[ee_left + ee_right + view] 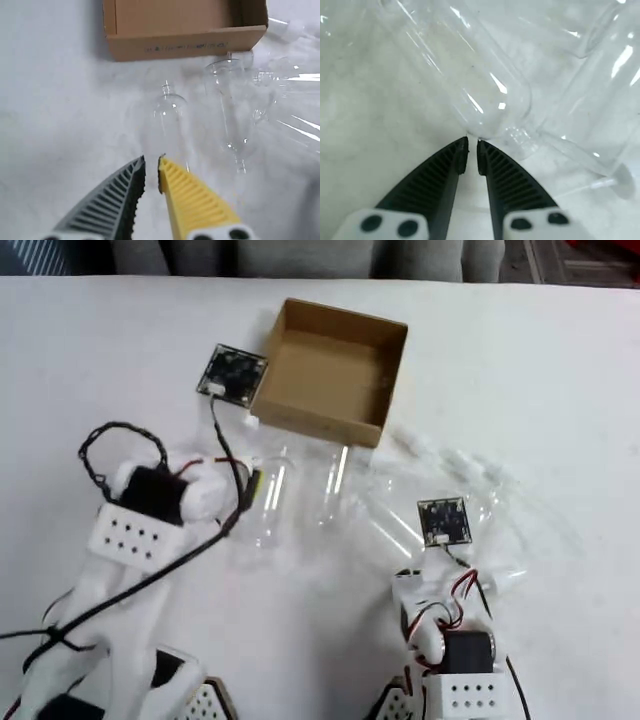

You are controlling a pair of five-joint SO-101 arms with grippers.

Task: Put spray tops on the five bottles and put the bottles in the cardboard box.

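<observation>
Your right gripper [472,145] has its fingers nearly together with nothing between them, the tips just short of a clear bottle [470,85]. That bottle lies on its side directly ahead. Its long axis slants away from the gripper, and what looks like its threaded neck [520,136] sits at the near end, just beside the tips. Your left gripper [151,165], equally narrow and empty, faces a second bottle [170,117] farther ahead, neck toward the cardboard box [185,45]. The right arm is nearer; you would likely need to open it first.

End effector [151,170], jaws together, near a clear bottle [170,117]; cardboard box [185,47] beyond.
</observation>
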